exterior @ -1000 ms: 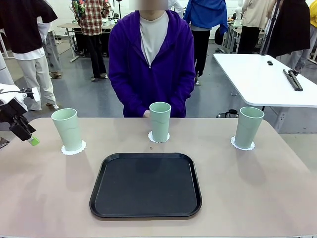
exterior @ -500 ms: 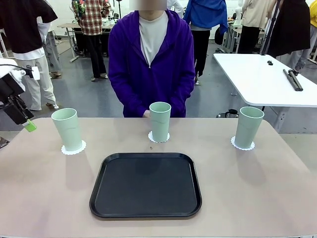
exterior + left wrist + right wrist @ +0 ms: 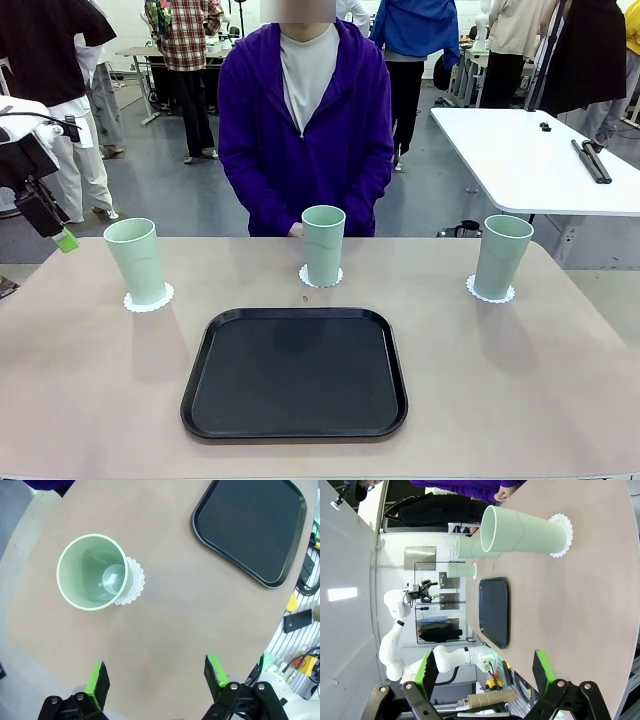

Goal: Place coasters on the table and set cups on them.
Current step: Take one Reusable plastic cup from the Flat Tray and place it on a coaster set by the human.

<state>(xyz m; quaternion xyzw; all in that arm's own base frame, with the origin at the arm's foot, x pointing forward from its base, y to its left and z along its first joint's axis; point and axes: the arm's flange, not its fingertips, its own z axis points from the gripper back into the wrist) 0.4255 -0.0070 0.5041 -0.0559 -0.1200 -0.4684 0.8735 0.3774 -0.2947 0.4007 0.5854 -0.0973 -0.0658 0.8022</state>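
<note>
3 cups (image 3: 323, 245) on coasters (image 3: 148, 298) beyond tray (image 3: 295, 372) – left gripper (image 3: 156, 677), right gripper (image 3: 485, 672): jaws apart, apparently empty.

The left arm comes in at the far left edge of the front view, its tool (image 3: 55, 232) raised in the air and angled downward, jaws spread wide and holding nothing. The right tool (image 3: 485, 672) also stands wide open and empty, its green pads (image 3: 541, 668) apart.
</note>
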